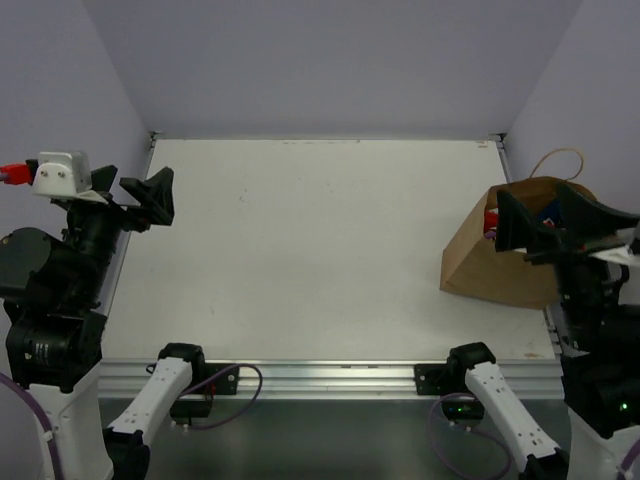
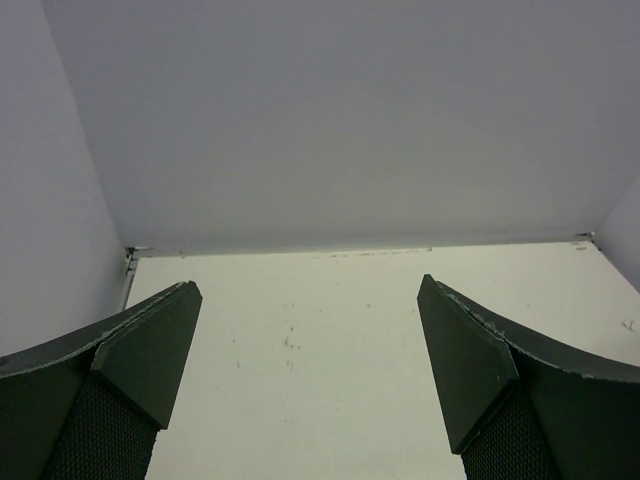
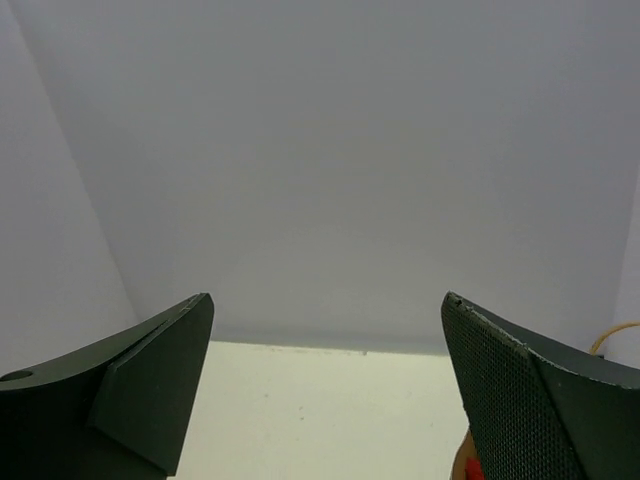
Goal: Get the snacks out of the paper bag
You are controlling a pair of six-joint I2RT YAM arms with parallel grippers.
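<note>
- Paper bag (image 1: 492, 268): plain brown kraft, by far the biggest loose item on the table (image 1: 300, 260). It sits at the table's right edge, about halfway back, well apart from the left arm.
- Bag form: broad at the foot and narrowing towards an open mouth at the top. The flat side facing the table's centre is smooth and unprinted. From the top view I cannot tell whether it stands square or leans.
- Handle (image 1: 561, 157): a thin pale loop rises behind the mouth towards the right wall. A sliver of the same loop shows at the right margin of the right wrist view (image 3: 618, 336).
- Snacks (image 1: 490, 222): all that shows is inside the bag mouth. There is a red-and-white scrap at the left lip and a bit of blue (image 1: 550, 212) deeper in. Both are mostly hidden by the gripper, so I cannot read a count or any labels.
- Right gripper (image 1: 538, 208): it is raised high above the table, with dark fingers spread wide and overlapping the bag's opening only in the top view. There is nothing between them. Its own camera (image 3: 327, 300) looks past the tips to the far wall, with brown and red just visible at the lower right.
- Left gripper (image 1: 150, 195): it is at the far left edge of the table, raised, with fingers spread wide. Its wrist view (image 2: 305, 290) shows bare white tabletop between the tips and nothing gripped.
</note>
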